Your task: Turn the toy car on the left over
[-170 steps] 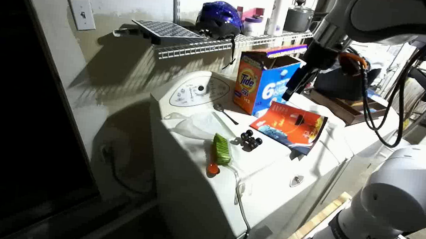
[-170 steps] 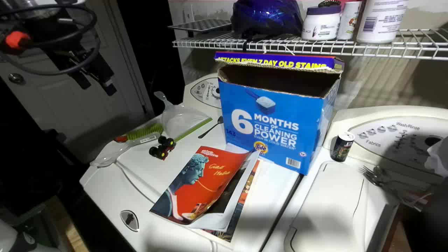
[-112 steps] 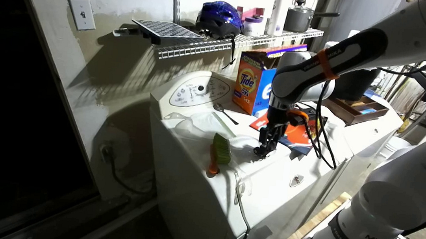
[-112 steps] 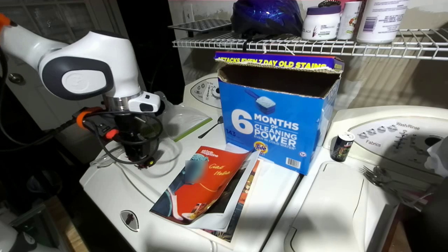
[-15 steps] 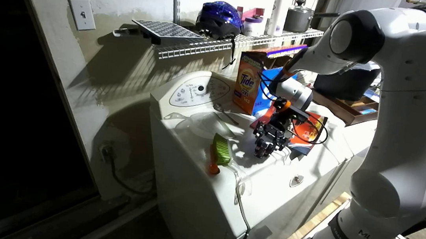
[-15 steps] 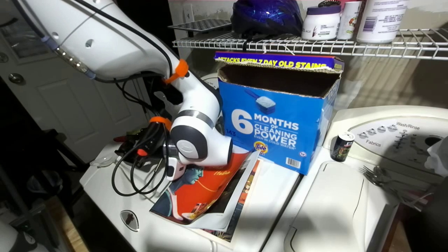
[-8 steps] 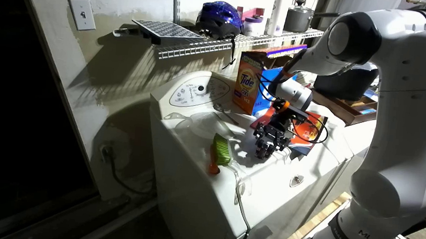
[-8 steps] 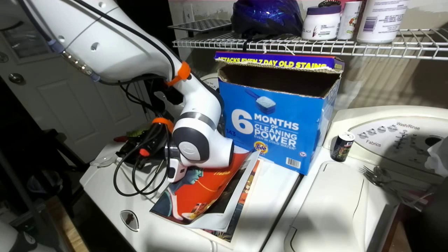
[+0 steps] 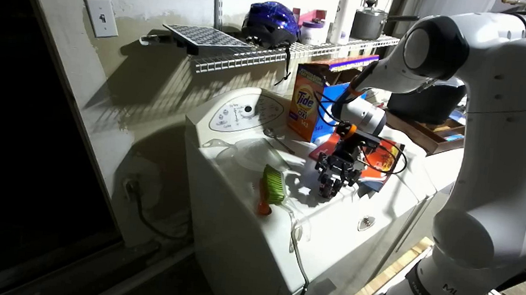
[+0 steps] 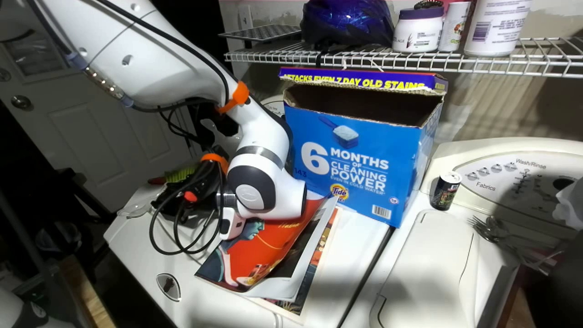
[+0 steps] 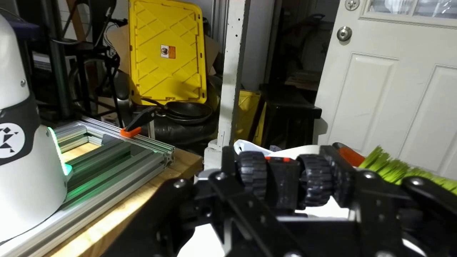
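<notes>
Toy car (image 11: 284,182), black with a few red bits, is pinched in the gripper (image 11: 280,167), one finger (image 11: 341,175) on each side, so the jaws are parted only by the car. It's over the white appliance (image 9: 329,235), to the right of the green brush (image 9: 273,185) in an exterior view; can't tell if it's touching the top. The arm (image 9: 509,129) climbs from a base (image 9: 448,290) marked "ML", bends over hard, then slopes down with the gripper tipped pretty much sideways. Its wrist (image 10: 253,184) partly covers a red magazine (image 10: 280,241) in both exterior views. Behind that there's an open Tide box (image 10: 360,150): "6 MONTHS OF CLEANING POWER" on the blue face, "7 DAY OLD STAINS" on the flap, plus "OXI" and "143" on the orange side. Further right in an exterior view, a control panel (image 10: 505,182) says "Wash/Rinse" and "Fabrics".
</notes>
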You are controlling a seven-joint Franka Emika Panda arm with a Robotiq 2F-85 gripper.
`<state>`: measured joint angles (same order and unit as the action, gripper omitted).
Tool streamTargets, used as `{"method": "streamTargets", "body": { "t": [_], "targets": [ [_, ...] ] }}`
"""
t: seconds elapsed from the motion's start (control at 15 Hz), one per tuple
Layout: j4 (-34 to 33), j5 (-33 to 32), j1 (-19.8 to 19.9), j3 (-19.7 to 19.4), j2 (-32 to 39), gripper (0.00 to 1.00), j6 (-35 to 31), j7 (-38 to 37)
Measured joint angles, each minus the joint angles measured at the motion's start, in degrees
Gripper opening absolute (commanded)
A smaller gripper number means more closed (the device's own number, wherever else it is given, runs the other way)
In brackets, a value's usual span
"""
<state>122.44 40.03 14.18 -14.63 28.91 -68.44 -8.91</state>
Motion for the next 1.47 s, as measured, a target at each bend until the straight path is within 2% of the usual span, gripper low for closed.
{"method": "streamTargets", "body": {
  "t": [1.47],
  "targets": [
    [-5.49, -9.35, -0.88, -0.28, 0.19, 0.35, -0.99, -7.70]
  ]
}}
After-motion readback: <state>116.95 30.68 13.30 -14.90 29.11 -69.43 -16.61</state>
